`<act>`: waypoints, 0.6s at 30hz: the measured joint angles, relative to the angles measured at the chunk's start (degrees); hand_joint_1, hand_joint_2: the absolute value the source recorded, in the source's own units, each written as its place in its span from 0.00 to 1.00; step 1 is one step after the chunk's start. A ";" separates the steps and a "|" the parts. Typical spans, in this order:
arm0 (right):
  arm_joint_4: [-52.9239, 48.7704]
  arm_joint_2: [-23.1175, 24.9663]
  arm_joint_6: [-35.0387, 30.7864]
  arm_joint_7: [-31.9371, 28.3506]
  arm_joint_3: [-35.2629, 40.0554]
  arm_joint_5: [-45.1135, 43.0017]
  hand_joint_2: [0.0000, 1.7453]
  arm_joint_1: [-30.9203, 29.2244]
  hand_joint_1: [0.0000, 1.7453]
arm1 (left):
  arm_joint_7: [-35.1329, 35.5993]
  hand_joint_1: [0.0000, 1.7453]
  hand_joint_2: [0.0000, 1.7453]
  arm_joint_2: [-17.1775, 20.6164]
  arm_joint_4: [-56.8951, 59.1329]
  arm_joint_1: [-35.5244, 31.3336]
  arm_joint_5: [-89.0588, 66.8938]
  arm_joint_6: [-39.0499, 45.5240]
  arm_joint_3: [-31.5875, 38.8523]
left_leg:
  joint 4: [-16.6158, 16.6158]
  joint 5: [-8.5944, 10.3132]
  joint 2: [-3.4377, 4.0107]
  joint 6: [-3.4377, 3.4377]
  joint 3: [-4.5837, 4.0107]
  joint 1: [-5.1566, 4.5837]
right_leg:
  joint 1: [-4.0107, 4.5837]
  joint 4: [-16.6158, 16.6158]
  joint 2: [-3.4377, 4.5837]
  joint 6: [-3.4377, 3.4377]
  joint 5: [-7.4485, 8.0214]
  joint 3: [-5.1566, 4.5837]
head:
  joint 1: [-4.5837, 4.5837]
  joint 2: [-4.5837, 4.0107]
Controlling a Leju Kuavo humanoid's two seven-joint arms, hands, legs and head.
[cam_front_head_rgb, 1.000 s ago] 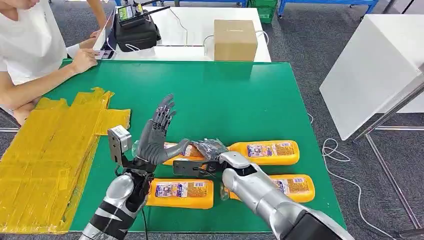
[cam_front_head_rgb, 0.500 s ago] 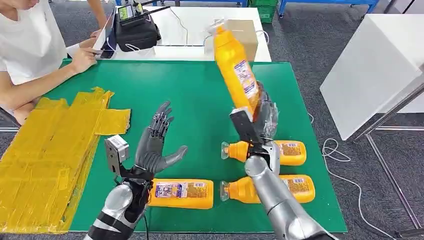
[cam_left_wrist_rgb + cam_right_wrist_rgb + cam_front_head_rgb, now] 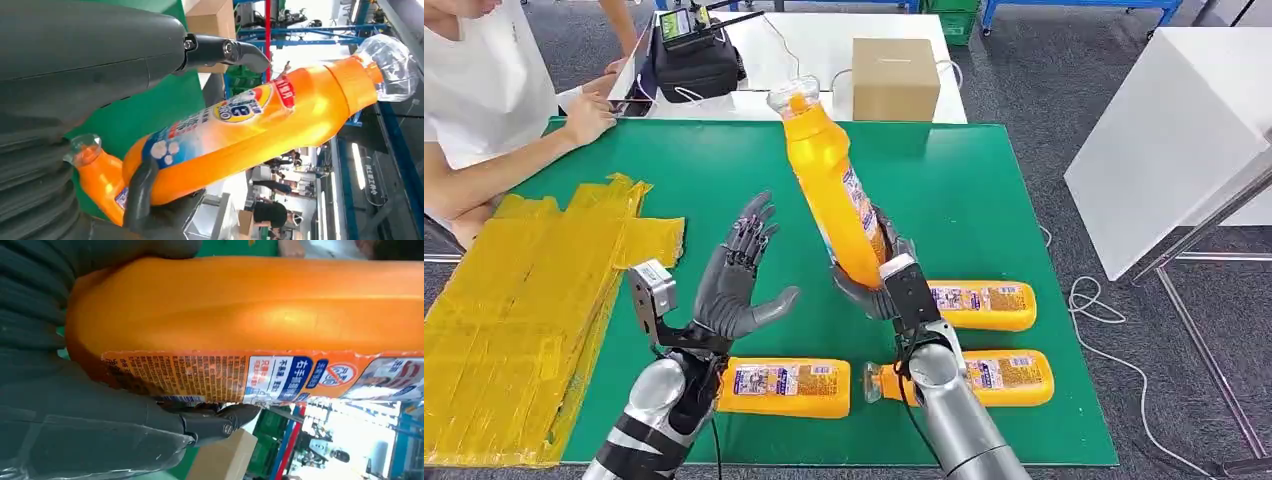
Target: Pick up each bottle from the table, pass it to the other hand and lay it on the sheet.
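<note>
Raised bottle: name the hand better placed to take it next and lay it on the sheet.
Left. The left hand is open beside the raised bottle held by the right hand, and the yellow sheet lies on its side.

A green table [image 3: 984, 190] stands on grey carpet [image 3: 1044, 80]. Beyond its far edge a white table [image 3: 814, 50] carries a cardboard box [image 3: 894, 78] and a black device [image 3: 694, 62]. A white cabinet [image 3: 1169, 140] stands at right, a white cable [image 3: 1096, 305] on the floor beside it.

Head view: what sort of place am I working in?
Probably a robot test lab or workshop: a green work table, a person seated beside it, a cardboard box and blue racking behind.
</note>
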 measured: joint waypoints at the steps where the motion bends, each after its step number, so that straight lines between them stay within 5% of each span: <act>1: -0.11 -0.02 0.07 0.00 0.22 0.00 1.00 0.06 1.00 | 0.00 0.00 1.00 0.07 0.00 -0.01 0.02 0.00 -0.02 | 0.00 0.00 0.01 0.00 -0.01 0.00 | 0.00 0.00 0.01 0.00 0.00 0.00 | 0.02 0.00; 9: -0.39 -0.02 0.24 -0.61 3.99 5.96 1.00 0.64 1.00 | 0.00 0.00 1.00 0.24 0.00 -0.32 0.13 -0.11 -0.33 | 0.00 0.01 0.06 0.01 -0.01 -0.04 | -0.03 -0.01 0.02 0.02 0.02 0.02 | 0.02 0.00; 18: 3.27 1.05 -13.26 -3.15 18.29 20.31 1.00 0.85 1.00 | 0.57 0.00 1.00 0.61 -0.02 -0.37 1.18 -0.26 0.15 | 0.00 -0.01 0.07 -0.01 -0.05 0.05 | 0.00 0.00 0.04 -0.01 -0.01 -0.07 | -0.02 0.00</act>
